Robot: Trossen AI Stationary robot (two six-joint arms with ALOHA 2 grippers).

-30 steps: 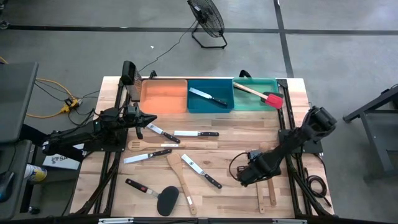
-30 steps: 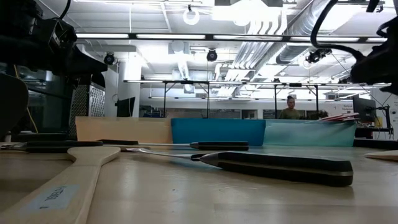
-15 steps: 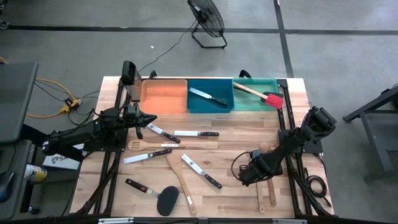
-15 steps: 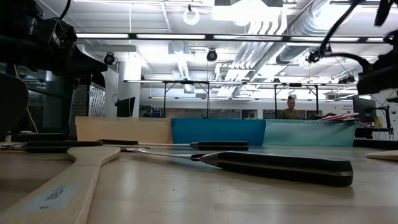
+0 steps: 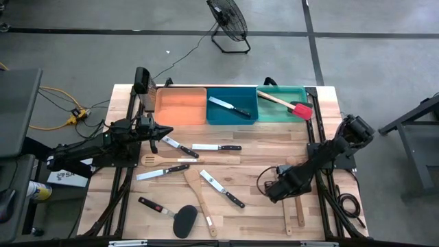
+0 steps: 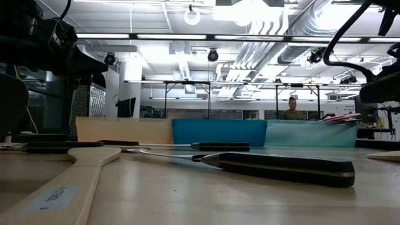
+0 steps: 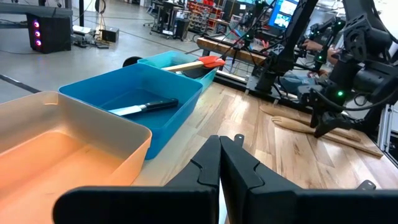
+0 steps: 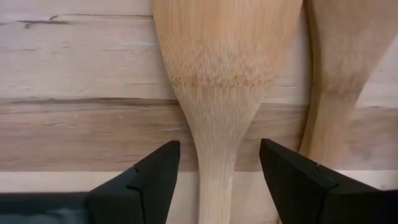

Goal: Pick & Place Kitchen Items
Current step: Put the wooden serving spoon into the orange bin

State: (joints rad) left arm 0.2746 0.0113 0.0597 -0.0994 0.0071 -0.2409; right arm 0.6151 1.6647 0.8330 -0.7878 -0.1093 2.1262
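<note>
Straddling neck of wooden spoon (image 8: 225, 74) on counter (image 8: 74, 81), right pincer (image 8: 219, 163) stood released. Spoon judged light, stiff, smooth; neck best hold. Left pincer (image 7: 221, 163) clenched, empty.

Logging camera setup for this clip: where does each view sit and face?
High: overhead, straight down; both arms, blue bin.
Low: tabletop height, across a black-handled knife toward the bins.
Left wrist: past the shut left end effector, toward the blue bin, shared with high.
Right wrist: down between open fingers at a wooden spoon.
</note>
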